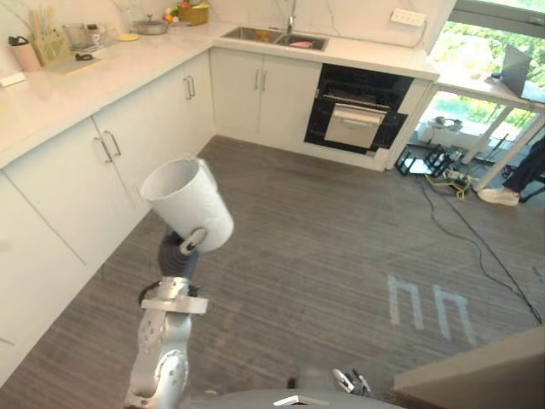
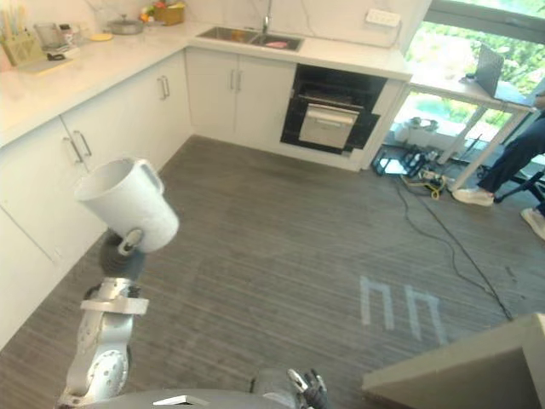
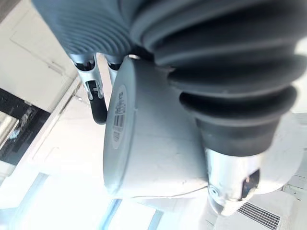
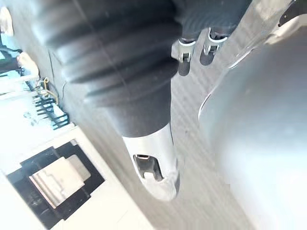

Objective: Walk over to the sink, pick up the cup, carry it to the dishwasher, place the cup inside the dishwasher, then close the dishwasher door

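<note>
My left hand [image 1: 192,242] is raised in front of me, shut on a white cup [image 1: 189,203] that tilts with its mouth up and to the left. In the left wrist view its fingers [image 3: 98,103] and thumb [image 3: 230,187] are curled round the cup [image 3: 153,143]. The sink [image 1: 272,37] is set in the far counter. To its right, under the counter, the black dishwasher [image 1: 358,115] stands open with its pale door down. My right hand [image 2: 306,388] hangs low by my side, fingers [image 4: 192,52] relaxed and holding nothing.
White cabinets [image 1: 119,145] run along the left under a counter with kitchenware [image 1: 77,38]. At the right stand a desk with a laptop [image 1: 515,72], cables on the floor [image 1: 456,183] and a person's shoe [image 1: 498,196]. A tan box corner [image 1: 485,371] is near my right.
</note>
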### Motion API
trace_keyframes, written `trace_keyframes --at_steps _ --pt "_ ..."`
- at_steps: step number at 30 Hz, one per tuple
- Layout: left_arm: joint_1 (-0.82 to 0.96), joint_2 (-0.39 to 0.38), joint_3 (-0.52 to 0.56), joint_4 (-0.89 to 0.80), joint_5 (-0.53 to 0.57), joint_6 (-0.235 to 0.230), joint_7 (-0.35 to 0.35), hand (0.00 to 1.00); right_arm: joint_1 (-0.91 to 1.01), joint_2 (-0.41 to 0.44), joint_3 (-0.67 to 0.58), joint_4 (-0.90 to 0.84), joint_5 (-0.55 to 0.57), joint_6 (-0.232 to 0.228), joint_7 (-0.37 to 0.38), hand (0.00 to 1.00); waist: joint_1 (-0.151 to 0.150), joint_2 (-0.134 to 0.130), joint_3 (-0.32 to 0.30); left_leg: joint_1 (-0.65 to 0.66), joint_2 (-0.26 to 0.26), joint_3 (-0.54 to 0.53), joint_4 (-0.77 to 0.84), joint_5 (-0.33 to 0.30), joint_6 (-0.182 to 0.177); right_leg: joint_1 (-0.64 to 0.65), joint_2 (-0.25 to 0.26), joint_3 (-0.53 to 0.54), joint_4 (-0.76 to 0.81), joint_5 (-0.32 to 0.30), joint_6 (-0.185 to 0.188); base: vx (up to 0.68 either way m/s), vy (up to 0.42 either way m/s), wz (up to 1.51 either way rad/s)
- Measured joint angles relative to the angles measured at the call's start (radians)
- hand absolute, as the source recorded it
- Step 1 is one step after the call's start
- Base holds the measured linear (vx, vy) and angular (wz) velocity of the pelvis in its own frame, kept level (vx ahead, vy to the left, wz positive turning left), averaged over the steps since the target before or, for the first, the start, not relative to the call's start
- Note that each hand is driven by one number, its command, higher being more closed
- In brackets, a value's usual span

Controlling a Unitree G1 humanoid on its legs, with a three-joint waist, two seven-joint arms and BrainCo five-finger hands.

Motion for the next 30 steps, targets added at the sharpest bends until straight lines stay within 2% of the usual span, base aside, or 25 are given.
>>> trace_keyframes --at_steps 1,2,3,5,6,7,8,9,10,12,13,14,15,17,18,19,21,22,24,25,26,27,28,29,30 --pt "-0.021 -0.002 -0.018 0.006 -0.001 0.006 -0.002 1.00 0.009 0.004 -0.001 -0.011 0.006 -0.004 -0.004 0.00 -0.007 0.004 0.002 0.016 0.007 -0.017 0.000 -0.012 -0.003 -0.010 0.004 -0.013 -0.089 -0.003 -0.009 0.50 -0.079 1.03" --pt "-0.052 -0.010 -0.041 0.024 -0.002 0.015 -0.011 1.00 0.017 0.005 -0.002 -0.012 0.036 -0.018 -0.005 0.00 -0.018 0.022 0.010 0.046 0.033 -0.041 0.010 -0.041 -0.016 -0.012 0.029 -0.019 -0.301 0.020 -0.023 0.53 -0.127 0.81" --pt "-0.061 -0.017 -0.045 0.034 -0.004 0.016 -0.022 1.00 0.025 0.003 0.002 -0.018 0.059 -0.029 -0.006 0.00 -0.023 0.046 0.004 0.068 0.063 -0.061 0.037 -0.092 -0.032 -0.010 0.060 -0.019 -0.520 0.079 -0.019 0.55 -0.145 0.69" --pt "-0.062 -0.018 -0.038 0.034 -0.004 0.010 -0.044 1.00 0.027 -0.007 0.017 -0.032 0.063 -0.044 -0.003 0.00 -0.022 0.050 0.012 0.139 0.082 -0.061 0.037 -0.157 -0.068 -0.020 0.082 -0.030 -0.684 0.149 -0.018 0.62 -0.188 0.23" --pt "-0.054 -0.018 -0.032 0.035 -0.004 0.009 -0.048 1.00 0.031 -0.008 0.021 -0.038 0.060 -0.043 -0.003 0.00 -0.022 0.050 0.014 0.178 0.086 -0.058 0.032 -0.174 -0.079 -0.015 0.085 -0.047 -0.686 0.149 -0.036 0.70 -0.205 0.03" --pt "-0.034 -0.028 -0.024 0.053 -0.003 0.001 -0.053 1.00 0.040 -0.010 0.026 -0.046 0.060 -0.040 -0.002 0.00 -0.029 0.054 0.011 0.235 0.106 -0.037 0.043 -0.193 -0.099 -0.004 0.094 -0.054 -0.630 0.258 -0.115 0.60 -0.151 -0.01" --pt "-0.013 -0.039 -0.028 0.071 -0.003 -0.001 -0.067 1.00 0.037 -0.028 0.030 -0.055 0.060 -0.036 0.000 0.00 -0.037 0.082 0.006 0.249 0.132 -0.015 0.096 -0.184 -0.114 -0.003 0.110 -0.055 -0.566 0.305 -0.135 0.88 -0.251 -0.05" --pt "-0.007 -0.047 -0.033 0.075 -0.003 -0.001 -0.072 1.00 0.033 -0.046 0.035 -0.064 0.060 -0.036 -0.001 0.00 -0.039 0.105 0.007 0.244 0.155 -0.008 0.139 -0.171 -0.124 0.000 0.127 -0.070 -0.537 0.271 -0.137 0.84 -0.277 -0.19" --pt "-0.008 -0.051 -0.043 0.075 -0.002 -0.008 -0.082 1.00 0.025 -0.059 0.041 -0.087 0.060 -0.032 -0.005 0.00 -0.043 0.128 0.005 0.208 0.184 -0.005 0.248 -0.116 -0.138 0.008 0.148 -0.075 -0.504 0.218 -0.148 0.81 -0.312 -0.24" --pt "-0.022 -0.065 -0.043 0.075 -0.001 -0.011 -0.085 1.00 0.025 -0.057 0.039 -0.112 0.058 -0.019 -0.007 0.00 -0.047 0.137 0.016 0.129 0.221 -0.014 0.478 0.065 -0.193 0.075 0.182 -0.072 -0.505 0.146 -0.157 0.66 -0.242 -0.19" --pt "-0.024 -0.080 -0.042 0.076 0.000 -0.011 -0.085 1.00 0.035 -0.057 0.043 -0.129 0.057 -0.009 -0.010 0.00 -0.049 0.132 0.032 0.037 0.259 -0.044 0.680 0.251 -0.271 0.146 0.205 -0.063 -0.528 0.100 -0.158 0.62 -0.173 -0.07" --pt "-0.020 -0.102 -0.040 0.076 0.001 -0.011 -0.083 1.00 0.035 -0.058 0.047 -0.132 0.057 -0.008 -0.012 0.00 -0.043 0.137 0.043 -0.070 0.296 -0.049 0.902 0.274 -0.265 0.234 0.229 -0.057 -0.569 0.067 -0.179 0.61 -0.156 -0.05" --pt "-0.012 -0.109 -0.035 0.075 0.001 -0.011 -0.083 1.00 0.037 -0.059 0.051 -0.132 0.058 -0.008 -0.013 0.00 -0.040 0.135 0.049 -0.118 0.306 -0.044 0.982 0.261 -0.250 0.280 0.238 -0.052 -0.598 0.060 -0.182 0.56 -0.149 -0.28" --pt "0.032 -0.111 0.005 0.072 0.000 -0.011 -0.081 1.00 0.039 -0.065 0.075 -0.138 0.058 -0.002 -0.010 0.00 -0.001 0.123 0.044 -0.265 0.314 0.022 1.043 0.164 -0.177 0.412 0.245 -0.006 -0.708 0.048 -0.183 0.57 -0.127 -0.67" --pt "0.054 -0.110 0.030 0.061 0.000 -0.011 -0.079 1.00 0.032 -0.074 0.090 -0.151 0.057 -0.001 -0.005 0.00 0.023 0.123 0.042 -0.342 0.329 0.077 0.968 0.099 -0.149 0.460 0.243 0.015 -0.762 0.049 -0.173 0.49 -0.070 -0.74" --pt "0.063 -0.107 0.043 0.056 -0.001 -0.011 -0.079 1.00 0.027 -0.079 0.098 -0.162 0.056 0.000 -0.005 0.00 0.031 0.122 0.043 -0.374 0.338 0.106 0.908 0.072 -0.146 0.477 0.242 0.021 -0.779 0.052 -0.159 0.50 -0.016 -0.69" --pt "0.089 -0.107 0.082 0.044 -0.003 -0.010 -0.085 1.00 -0.001 -0.088 0.119 -0.174 0.037 -0.001 -0.003 0.00 0.039 0.117 0.041 -0.427 0.322 0.165 0.551 0.027 -0.141 0.532 0.236 0.050 -0.793 0.036 -0.140 0.56 0.063 -0.49" --pt "0.096 -0.105 0.086 0.040 -0.003 -0.010 -0.085 1.00 -0.008 -0.091 0.122 -0.174 0.039 -0.002 -0.003 0.00 0.043 0.110 0.041 -0.424 0.295 0.158 0.430 0.038 -0.141 0.544 0.223 0.064 -0.791 0.021 -0.128 0.61 0.151 -0.57" --pt "0.117 -0.100 0.084 0.036 -0.002 -0.014 -0.086 1.00 -0.018 -0.090 0.127 -0.203 0.040 -0.006 -0.003 0.00 0.069 0.077 0.026 -0.415 0.184 0.056 0.053 0.160 -0.163 0.574 0.165 0.129 -0.772 -0.064 -0.094 0.61 0.229 -0.68" --pt "0.124 -0.100 0.081 0.036 -0.002 -0.019 -0.087 1.00 -0.020 -0.089 0.127 -0.203 0.040 -0.010 -0.003 0.00 0.072 0.077 0.026 -0.417 0.178 0.035 0.004 0.187 -0.171 0.588 0.158 0.143 -0.769 -0.086 -0.084 0.75 0.377 -0.65" --pt "0.141 -0.093 0.081 0.042 0.000 -0.034 -0.097 1.00 -0.022 -0.078 0.127 -0.192 0.040 -0.011 -0.003 0.00 0.083 0.058 0.020 -0.413 0.161 0.028 0.007 0.321 -0.162 0.619 0.129 0.172 -0.759 -0.127 -0.055 0.77 0.401 -0.51" --pt "0.149 -0.076 0.087 0.049 -0.001 -0.040 -0.109 1.00 -0.030 -0.052 0.122 -0.151 0.040 -0.011 -0.006 0.00 0.079 0.012 -0.001 -0.402 0.121 0.049 0.052 0.312 -0.114 0.626 0.079 0.193 -0.734 -0.143 -0.030 0.65 0.343 -0.40" --pt "0.145 -0.073 0.092 0.049 -0.001 -0.041 -0.116 1.00 -0.038 -0.041 0.120 -0.139 0.039 -0.011 -0.004 0.00 0.074 0.002 0.000 -0.413 0.121 0.052 0.102 0.290 -0.087 0.617 0.067 0.198 -0.708 -0.127 -0.011 0.63 0.302 -0.20" --pt "0.135 -0.071 0.098 0.056 -0.003 -0.044 -0.127 1.00 -0.058 -0.029 0.118 -0.098 0.039 -0.006 -0.006 0.00 0.073 -0.008 0.006 -0.426 0.136 0.052 0.228 0.217 -0.082 0.619 0.068 0.219 -0.656 -0.073 -0.015 0.49 0.236 -0.18" --pt "0.128 -0.061 0.101 0.064 -0.003 -0.044 -0.132 1.00 -0.065 -0.027 0.114 -0.078 0.039 -0.001 -0.006 0.00 0.078 -0.012 0.008 -0.432 0.144 0.050 0.306 0.188 -0.079 0.634 0.069 0.226 -0.629 -0.042 -0.034 0.69 0.353 -0.23"
